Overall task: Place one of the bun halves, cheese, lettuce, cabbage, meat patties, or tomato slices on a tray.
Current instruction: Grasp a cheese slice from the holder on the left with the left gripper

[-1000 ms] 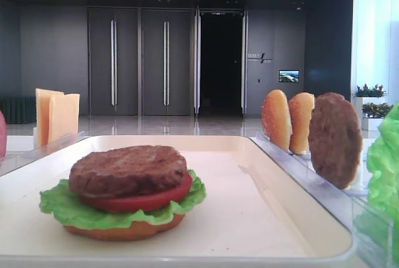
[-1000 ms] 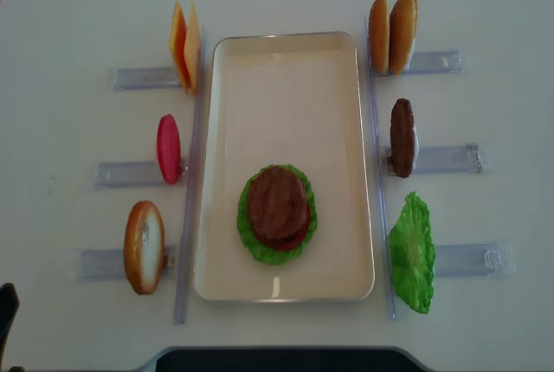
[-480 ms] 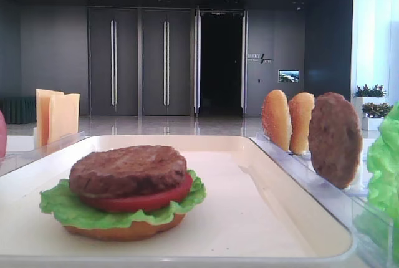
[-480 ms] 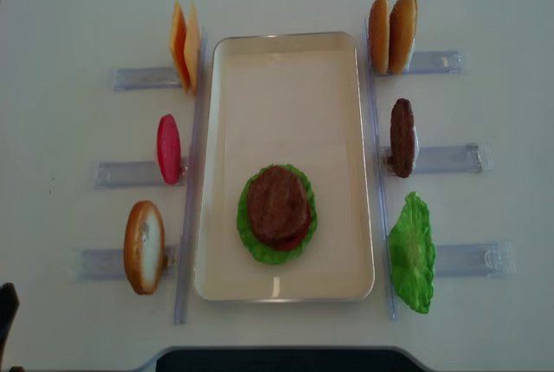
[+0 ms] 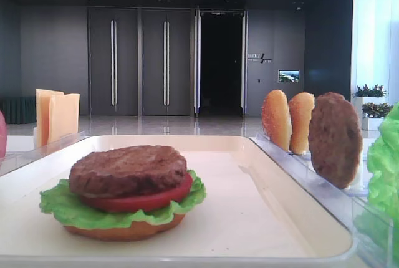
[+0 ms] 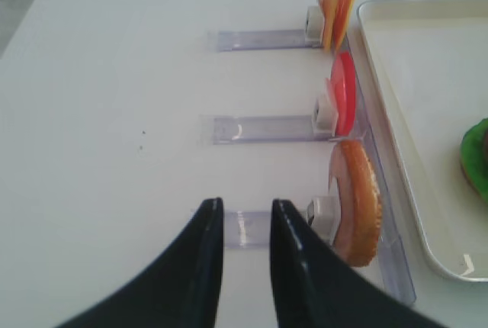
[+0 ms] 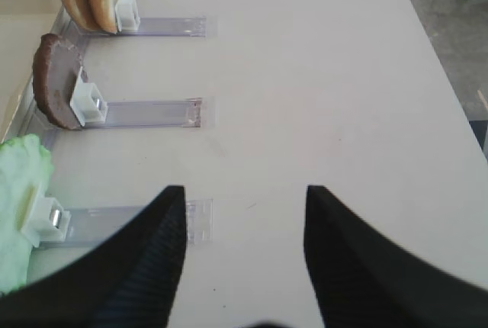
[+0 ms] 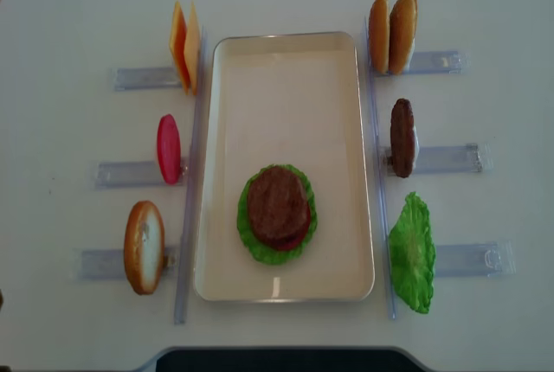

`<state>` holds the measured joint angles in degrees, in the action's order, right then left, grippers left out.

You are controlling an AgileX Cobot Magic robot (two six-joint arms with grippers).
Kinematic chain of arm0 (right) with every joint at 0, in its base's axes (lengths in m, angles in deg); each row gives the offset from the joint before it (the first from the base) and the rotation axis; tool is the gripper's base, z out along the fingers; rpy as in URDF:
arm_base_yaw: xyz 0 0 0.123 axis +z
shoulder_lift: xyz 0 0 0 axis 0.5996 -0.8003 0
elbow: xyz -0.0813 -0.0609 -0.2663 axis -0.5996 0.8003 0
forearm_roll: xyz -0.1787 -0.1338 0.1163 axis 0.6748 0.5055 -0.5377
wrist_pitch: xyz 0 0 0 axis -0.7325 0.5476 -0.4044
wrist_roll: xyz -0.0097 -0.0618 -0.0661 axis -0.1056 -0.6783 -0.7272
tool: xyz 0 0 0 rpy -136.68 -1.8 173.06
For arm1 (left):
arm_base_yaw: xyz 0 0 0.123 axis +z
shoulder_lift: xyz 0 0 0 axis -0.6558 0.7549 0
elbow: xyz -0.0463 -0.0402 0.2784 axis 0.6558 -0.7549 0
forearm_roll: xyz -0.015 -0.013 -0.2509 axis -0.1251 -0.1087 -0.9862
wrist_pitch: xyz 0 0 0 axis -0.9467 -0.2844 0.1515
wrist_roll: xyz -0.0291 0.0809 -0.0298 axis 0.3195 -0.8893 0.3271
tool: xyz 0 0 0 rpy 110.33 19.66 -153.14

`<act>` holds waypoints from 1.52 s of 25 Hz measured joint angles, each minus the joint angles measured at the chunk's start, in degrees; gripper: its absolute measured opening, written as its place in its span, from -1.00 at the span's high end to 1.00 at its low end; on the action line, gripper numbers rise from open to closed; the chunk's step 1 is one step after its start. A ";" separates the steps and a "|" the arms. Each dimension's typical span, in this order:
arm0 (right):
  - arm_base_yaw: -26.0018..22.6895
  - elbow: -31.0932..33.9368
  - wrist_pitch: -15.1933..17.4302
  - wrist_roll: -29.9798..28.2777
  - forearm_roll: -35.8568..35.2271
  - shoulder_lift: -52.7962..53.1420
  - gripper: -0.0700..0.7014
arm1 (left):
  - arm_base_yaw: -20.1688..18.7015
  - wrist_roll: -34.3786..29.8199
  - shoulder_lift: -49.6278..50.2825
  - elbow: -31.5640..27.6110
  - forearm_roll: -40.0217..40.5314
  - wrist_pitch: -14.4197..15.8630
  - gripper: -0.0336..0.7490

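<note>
We note the cream-white rectangular tray mid-table, carrying a stack: bun base, green frilly lettuce, red tomato slice, dark-brown patty on top. Pale yellow-orange cheese slices stand upright in a clear rack just left. Left gripper nearly pressed together, holding nothing; right gripper spread, empty.

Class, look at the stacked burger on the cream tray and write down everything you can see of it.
The half-built burger lies flat on the near part of the cream rectangular tray, left of its middle. From the bottom up: a golden-brown bun base, a frilly green lettuce leaf sticking out all round, a glossy red tomato slice, and a thick, grainy dark-brown patty on top. It has no cheese or top bun. Only the tray touches it; no pincer is near.
</note>
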<state>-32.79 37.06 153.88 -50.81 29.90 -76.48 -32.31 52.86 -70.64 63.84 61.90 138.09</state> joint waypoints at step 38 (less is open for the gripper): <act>0.00 0.00 -0.05 0.00 0.00 0.00 -0.14 | 0.00 6.48 87.03 49.94 -1.26 -1.29 0.25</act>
<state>-32.79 37.06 153.83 -50.81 29.90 -76.48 -32.31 59.34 16.38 113.78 60.65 136.79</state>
